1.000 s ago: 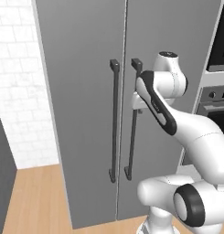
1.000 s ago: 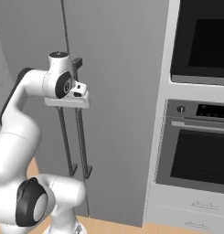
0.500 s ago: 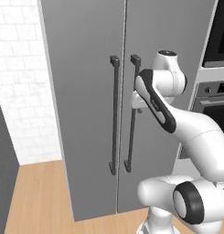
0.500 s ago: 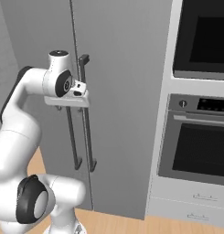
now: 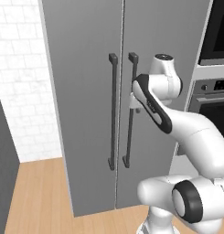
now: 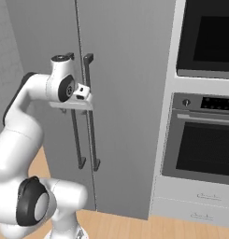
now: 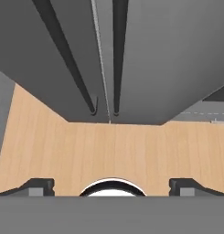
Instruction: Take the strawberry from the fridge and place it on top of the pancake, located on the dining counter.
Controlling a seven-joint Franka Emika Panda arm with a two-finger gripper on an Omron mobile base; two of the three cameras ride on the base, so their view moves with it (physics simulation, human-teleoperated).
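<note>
The tall matte-grey two-door fridge (image 5: 86,91) is seen with both doors shut, so the task is judged to be at its very start: nothing has been opened, fetched or placed. The strawberry is presumed to lie behind those doors. The two long dark vertical bar handles (image 5: 113,112) are set either side of the door seam, and the tool (image 6: 83,94) is held wide open and empty out in front of the doors, still a clear gap short of either handle. Opening, picking and carrying to the worktop are all left.
</note>
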